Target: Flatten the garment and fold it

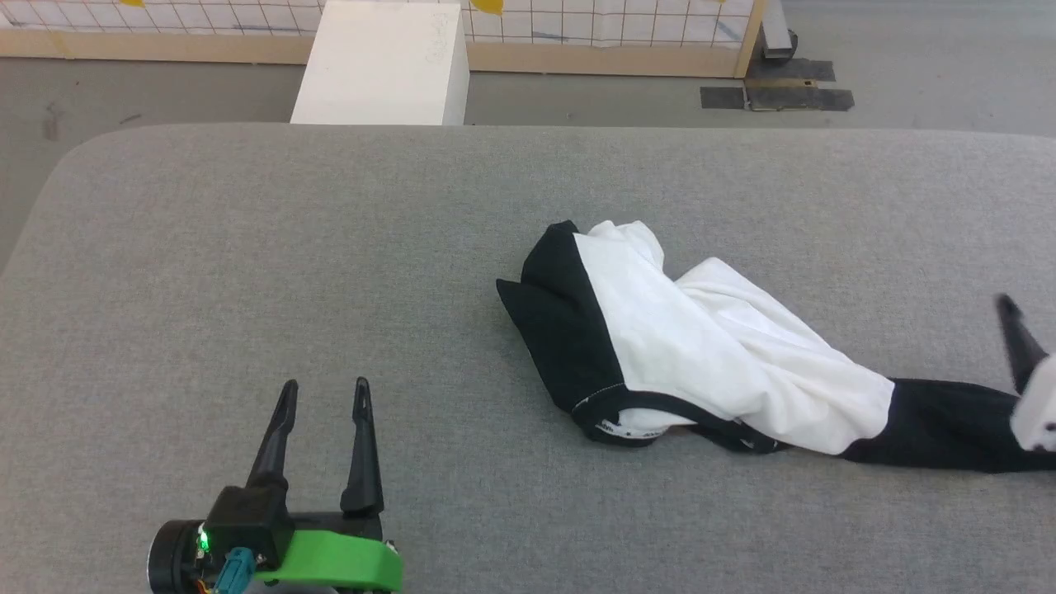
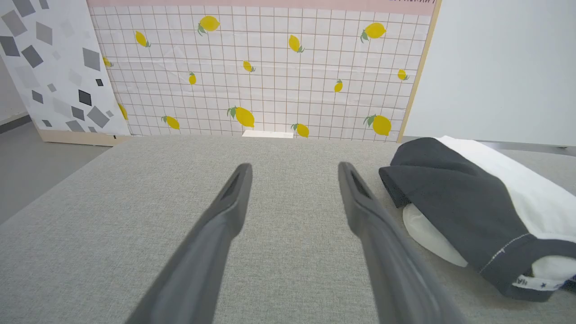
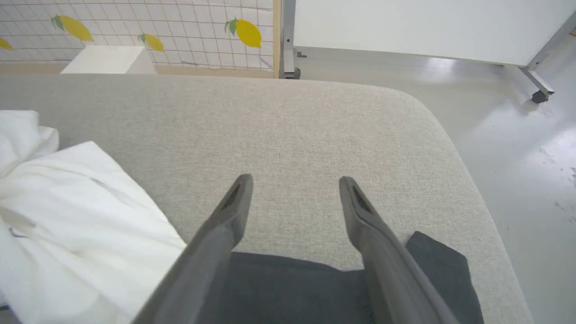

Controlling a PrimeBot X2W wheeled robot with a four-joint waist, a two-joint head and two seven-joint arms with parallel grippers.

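Lying bunched right of centre on the grey fabric-covered counter point(image 1: 247, 247): white-bodied long-sleeved shirt with black raglan sleeves and black collar point(image 1: 701, 346), with one trailing black sleeve point(image 1: 940, 425) stretching toward the right edge. Not yet flattened; judging the task as barely begun.

Jaws of the left pincer point(image 1: 325, 384) standing apart, holding nothing, over bare counter well apart from the shirt. Jaws of the right pincer point(image 3: 295, 180) also standing apart, hanging over the trailing black sleeve, clamping nothing.

Risks (judgement):
- Pulling on that sleeve alone, likely dragging the whole heap toward the counter's rounded right corner instead of spreading it.
- Sleeve end lying near that edge, possibly slipping over.
- Pinching only the top layer, risking fresh twists.

Hard to make out:
- Front or back lying uppermost: not telling from the folds.
- Second sleeve and hem: not separable within the heap.
- Right pincer being cropped by the head view's right edge.
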